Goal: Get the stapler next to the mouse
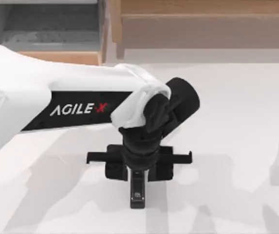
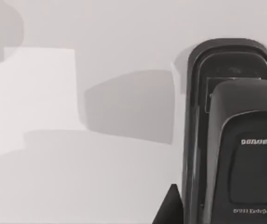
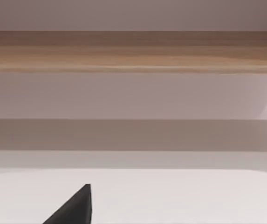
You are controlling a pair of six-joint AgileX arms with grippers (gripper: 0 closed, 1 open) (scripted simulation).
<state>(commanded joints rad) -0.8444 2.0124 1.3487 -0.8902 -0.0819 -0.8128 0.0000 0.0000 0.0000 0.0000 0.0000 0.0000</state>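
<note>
Stapler (image 1: pixel 137 192) lay near the table's (image 1: pixel 236 146) middle, poking out nearward under my left gripper (image 1: pixel 138 165), poised directly above for a grasp, though I could not tell whether the fingers had closed.

**Black on white, with a band of wood**

The left arm (image 1: pixel 56 105) is white, with a black panel lettered AGILEX in white and a red X. Its left gripper (image 1: pixel 138 168) is black. The stapler (image 2: pixel 236 140) is glossy black with small white lettering. The table (image 1: pixel 236 146) is white with grey shadows. At twelve o'clock runs a light-brown wooden shelf (image 1: pixel 202 19).
</note>
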